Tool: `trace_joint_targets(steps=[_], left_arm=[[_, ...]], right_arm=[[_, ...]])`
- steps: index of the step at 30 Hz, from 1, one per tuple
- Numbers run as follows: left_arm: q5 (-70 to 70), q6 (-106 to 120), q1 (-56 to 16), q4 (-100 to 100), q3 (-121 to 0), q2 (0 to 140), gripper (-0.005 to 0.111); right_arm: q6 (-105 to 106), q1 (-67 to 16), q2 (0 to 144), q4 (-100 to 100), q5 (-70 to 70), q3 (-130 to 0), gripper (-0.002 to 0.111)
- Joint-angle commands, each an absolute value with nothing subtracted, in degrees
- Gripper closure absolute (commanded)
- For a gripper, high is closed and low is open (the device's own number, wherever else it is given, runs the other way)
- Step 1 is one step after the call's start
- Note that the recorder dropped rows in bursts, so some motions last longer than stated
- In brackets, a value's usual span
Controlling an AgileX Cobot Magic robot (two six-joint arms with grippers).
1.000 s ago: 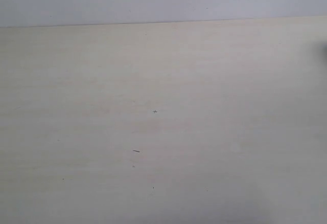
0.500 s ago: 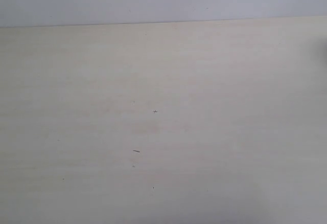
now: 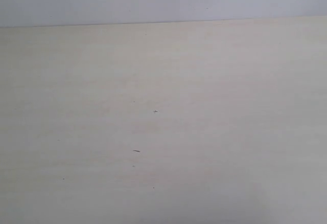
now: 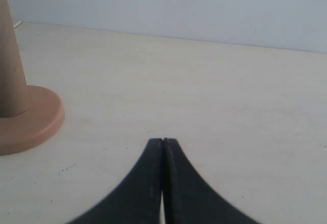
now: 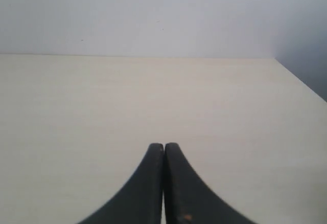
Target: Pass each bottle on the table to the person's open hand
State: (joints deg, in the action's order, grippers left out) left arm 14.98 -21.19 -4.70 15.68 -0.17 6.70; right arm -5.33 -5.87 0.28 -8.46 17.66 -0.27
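Here, your left hand (image 4: 162, 141) hangs low over the pale wood-grain counter (image 4: 214, 96). Its two black fingers (image 4: 145, 183) are pressed together tip to tip and pinch nothing. Near it in the left wrist view, a tan post (image 4: 7, 55) rises from a round tan base (image 4: 38, 121) that sits flat on the counter, apart from the hand.

Your right hand (image 5: 163, 145) is pressed together in the same way, its tips touching and holding nothing. It points across the counter toward a pale grey wall (image 5: 153, 14). One corner of the counter shows in that view, with a darker grey area beyond it.

In the exterior view the counter fills most of the scene, and the wall runs as a band along the far edge. A small cross-shaped speck (image 3: 155, 111) lies near the middle. A short dark mark (image 3: 136, 151) lies a little nearer the camera, apart from the speck.

Where the bottles stand, you cannot tell from these three views.
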Motion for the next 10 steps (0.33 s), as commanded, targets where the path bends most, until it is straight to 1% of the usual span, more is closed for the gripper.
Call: trace_joint_targets(steps=[1,10], left_arm=[[14.89,-21.36,-4.66,15.85,0.00,6.44,0.107],[14.89,-21.36,-4.66,15.85,0.00,6.44,0.107]], right_arm=[[-4.83,-5.37,0.00,-8.49,17.20,0.00,0.108],[-4.83,-5.37,0.00,-8.49,16.63,0.00,0.108]])
